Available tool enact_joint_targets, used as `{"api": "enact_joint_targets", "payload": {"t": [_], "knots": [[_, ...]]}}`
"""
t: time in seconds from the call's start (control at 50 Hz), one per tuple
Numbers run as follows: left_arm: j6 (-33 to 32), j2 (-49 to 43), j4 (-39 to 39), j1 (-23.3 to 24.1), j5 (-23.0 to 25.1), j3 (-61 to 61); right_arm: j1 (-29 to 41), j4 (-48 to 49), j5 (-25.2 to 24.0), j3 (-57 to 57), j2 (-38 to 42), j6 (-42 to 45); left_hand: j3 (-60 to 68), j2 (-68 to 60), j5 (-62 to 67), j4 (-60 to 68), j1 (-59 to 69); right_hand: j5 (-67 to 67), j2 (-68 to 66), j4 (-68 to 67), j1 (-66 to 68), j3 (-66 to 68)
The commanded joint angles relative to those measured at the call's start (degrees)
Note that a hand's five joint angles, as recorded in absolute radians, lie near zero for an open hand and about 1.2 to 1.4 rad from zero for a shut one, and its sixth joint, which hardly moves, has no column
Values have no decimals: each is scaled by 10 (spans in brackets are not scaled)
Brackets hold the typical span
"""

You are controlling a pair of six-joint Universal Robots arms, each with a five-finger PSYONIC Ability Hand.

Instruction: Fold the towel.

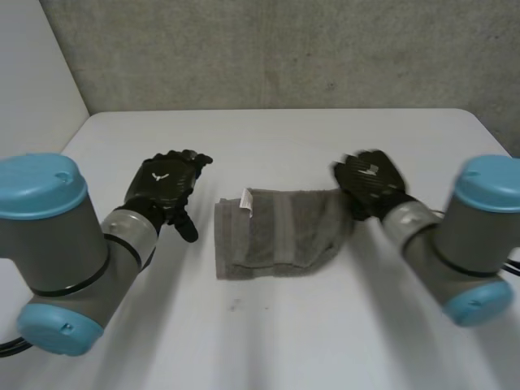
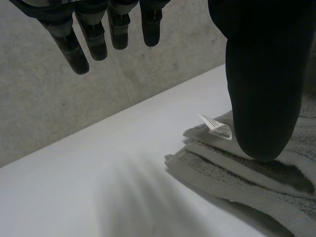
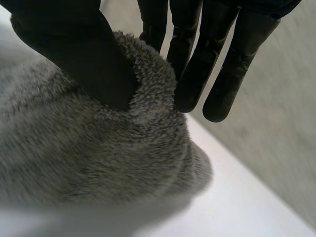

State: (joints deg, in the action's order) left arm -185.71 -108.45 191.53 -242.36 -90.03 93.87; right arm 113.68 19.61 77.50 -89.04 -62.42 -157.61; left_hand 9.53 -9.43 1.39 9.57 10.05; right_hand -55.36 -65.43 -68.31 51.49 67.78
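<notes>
A grey towel point(image 1: 276, 236) lies folded in the middle of the white table point(image 1: 268, 138), with a white label point(image 1: 246, 201) at its far left corner. My left hand point(image 1: 162, 185) hovers just left of the towel, its fingers point(image 2: 94, 34) straight and its thumb point(image 2: 261, 74) beside the towel's left edge, holding nothing. My right hand point(image 1: 370, 183) is at the towel's far right corner. There a raised fold of the towel point(image 3: 98, 158) is pinched between its thumb point(image 3: 69, 39) and fingers point(image 3: 217, 64).
A grey wall point(image 1: 284, 49) stands behind the table's far edge. Bare tabletop lies in front of the towel and on both sides of it.
</notes>
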Motion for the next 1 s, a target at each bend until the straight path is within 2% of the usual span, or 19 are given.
{"api": "enact_joint_targets", "payload": {"t": [0.02,0.06,0.16,0.18,0.2,0.22,0.24,0.26,0.34,0.38,0.4,0.42,0.52,0.54,0.6,0.68,0.76,0.9,1.0], "knots": [[0,46,1,-18,-10,30,155,-49,9,133,77,2,5,-6,-14,4,-1,-146,-146,-117,285,122],[0,61,2,-25,-19,36,188,-79,-6,162,121,4,5,-6,-14,4,-1,-146,-146,-117,285,122],[1,75,3,-40,-43,37,213,-101,-41,176,168,4,5,-6,-14,4,-1,-146,-146,-117,285,122],[1,76,3,-41,-49,33,213,-101,-44,177,170,5,5,-6,-14,4,-1,-60,-60,-31,199,36],[2,76,3,-42,-53,27,212,-100,-41,176,163,-2,5,-6,-14,4,-1,195,196,225,-57,-219],[2,76,3,-42,-53,27,212,-100,-41,176,163,-2,5,-6,-14,4,-1,198,199,227,-59,-222],[2,75,3,-43,-53,21,211,-100,-36,175,150,-8,5,-6,-14,4,-1,486,487,515,-347,-510],[2,72,3,-38,-53,9,208,-100,-26,171,130,-20,5,-6,-14,4,-1,554,554,583,-415,-578],[17,56,2,-32,-54,-24,175,-101,3,153,78,-71,5,-6,-14,4,-1,554,554,583,-415,-578],[45,29,0,-22,-53,-51,115,-97,20,112,24,-155,5,-6,-14,4,-1,554,554,583,-415,-578],[71,2,-4,-10,-52,-79,115,-97,20,112,24,-155,5,-6,-13,5,0,554,554,583,-415,-578],[71,2,-4,-10,-52,-79,91,-96,20,100,9,-203,5,-6,-13,5,0,554,554,583,-415,-578],[118,-98,-47,43,-50,-164,73,-99,6,103,19,-264,14,-15,-5,13,8,554,554,583,-415,-578],[122,-128,-67,46,-51,-179,73,-105,-8,119,52,-276,14,-15,-5,13,8,554,554,583,-415,-578],[123,-149,-79,45,-53,-182,73,-115,-18,133,73,-276,14,-15,-5,13,8,554,554,583,-415,-578],[115,-192,-99,48,-56,-170,73,-184,-30,195,151,-271,7,-8,-12,6,2,554,554,583,-415,-578],[107,-204,-100,44,-56,-157,75,-234,-28,243,200,-222,7,-8,-12,6,2,554,554,583,-415,-578],[83,-204,-101,35,-55,-149,75,-245,-13,267,218,-141,5,-6,-14,4,-1,554,554,583,-415,-578],[78,-188,-101,34,-53,-151,73,-247,2,266,187,-119,5,-6,-14,4,-1,554,554,583,-415,-578]]}}
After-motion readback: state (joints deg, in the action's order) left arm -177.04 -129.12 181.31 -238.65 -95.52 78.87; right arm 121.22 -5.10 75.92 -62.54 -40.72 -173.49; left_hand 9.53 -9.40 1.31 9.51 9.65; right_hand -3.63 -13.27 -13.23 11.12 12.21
